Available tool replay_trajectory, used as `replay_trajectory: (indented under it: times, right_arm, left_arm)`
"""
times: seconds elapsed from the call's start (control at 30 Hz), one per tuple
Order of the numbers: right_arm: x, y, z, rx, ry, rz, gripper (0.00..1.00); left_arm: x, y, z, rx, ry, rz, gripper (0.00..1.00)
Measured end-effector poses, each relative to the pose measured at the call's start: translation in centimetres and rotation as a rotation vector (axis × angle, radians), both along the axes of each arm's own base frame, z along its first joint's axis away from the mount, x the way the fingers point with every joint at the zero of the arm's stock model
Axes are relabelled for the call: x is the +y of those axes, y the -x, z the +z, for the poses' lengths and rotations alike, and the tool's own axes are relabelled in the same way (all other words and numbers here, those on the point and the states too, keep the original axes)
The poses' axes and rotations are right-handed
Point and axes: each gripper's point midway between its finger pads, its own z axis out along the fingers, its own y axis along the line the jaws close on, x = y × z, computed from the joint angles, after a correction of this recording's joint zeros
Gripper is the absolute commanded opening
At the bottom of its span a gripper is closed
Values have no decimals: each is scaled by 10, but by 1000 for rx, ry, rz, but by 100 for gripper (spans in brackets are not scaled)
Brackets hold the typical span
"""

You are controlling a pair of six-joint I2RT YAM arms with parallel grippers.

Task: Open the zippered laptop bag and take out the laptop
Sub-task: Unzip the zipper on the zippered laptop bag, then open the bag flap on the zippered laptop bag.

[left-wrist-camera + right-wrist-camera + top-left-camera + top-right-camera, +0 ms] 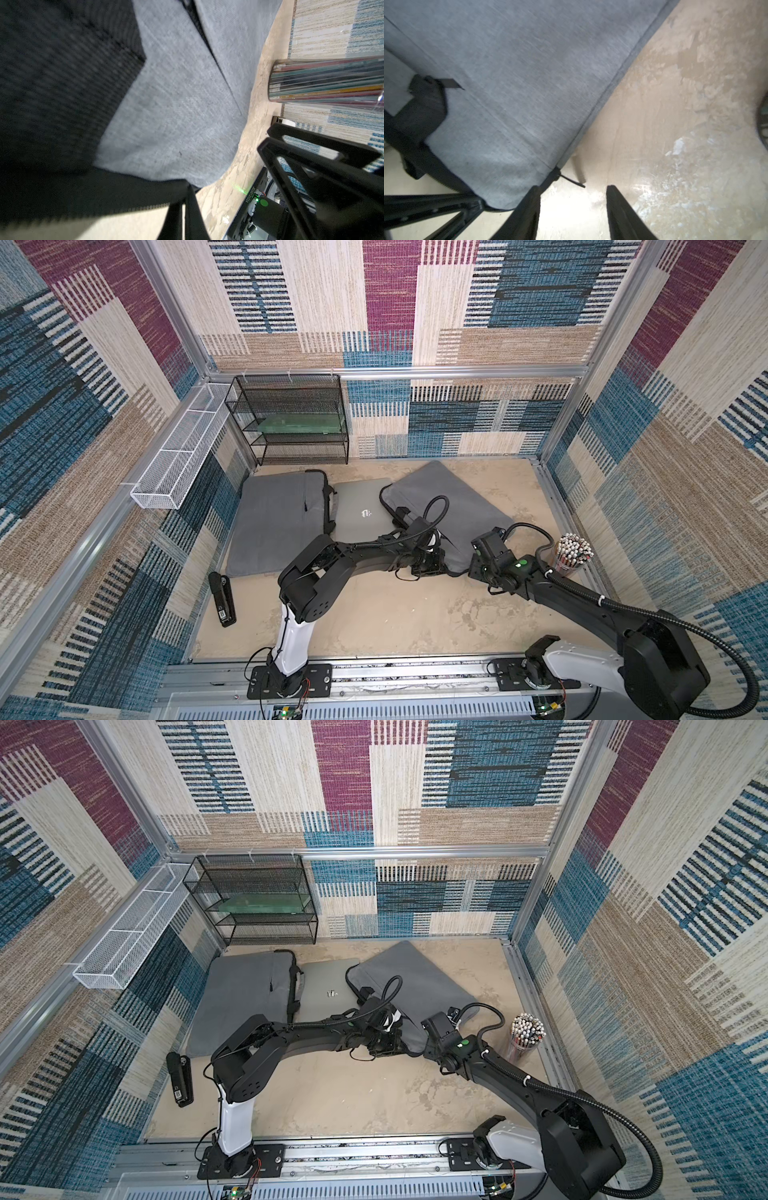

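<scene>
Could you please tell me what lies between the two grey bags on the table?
The silver laptop lies flat between the straight bag and the angled bag. Both top views show this.

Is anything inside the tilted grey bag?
The silver laptop lies mostly out beside the tilted grey bag; its near corner is hidden by the left arm. The left wrist view shows only dark lining; deeper inside is covered.

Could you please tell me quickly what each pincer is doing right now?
Left pincer: closed on the edge of the laptop bag.
Right pincer: open, holding nothing.
</scene>
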Motion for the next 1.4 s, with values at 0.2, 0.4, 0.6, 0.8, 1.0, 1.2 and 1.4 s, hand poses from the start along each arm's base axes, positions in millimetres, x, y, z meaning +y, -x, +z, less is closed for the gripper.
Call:
replay_trajectory:
  times: [0.2, 0.4, 0.6, 0.8, 1.0, 1.2, 1.4]
  right_arm:
    - [0, -11, 21, -44, 22, -3, 59]
    - [-6, -17, 31, -63, 33, -13, 60]
    - [-6, -24, 33, -64, 50, 6, 60]
    - [8, -29, 38, -88, 32, 66, 63]
    - [30, -33, 42, -112, 12, 149, 69]
    - [72, -36, 38, -98, 42, 269, 70]
    - [119, -43, 31, -93, 127, 383, 77]
  left_arm:
    - [-5, 6, 1, -3, 3, -25, 0]
    - [-6, 34, -7, 33, 7, -105, 0]
    - [8, 52, 5, 16, 3, -169, 41]
    - [31, 34, 31, -81, -7, -100, 50]
    - [101, -9, 25, -105, -93, 164, 80]
    - [158, -38, 37, -151, -154, 399, 99]
    - [201, -53, 49, -211, -231, 553, 99]
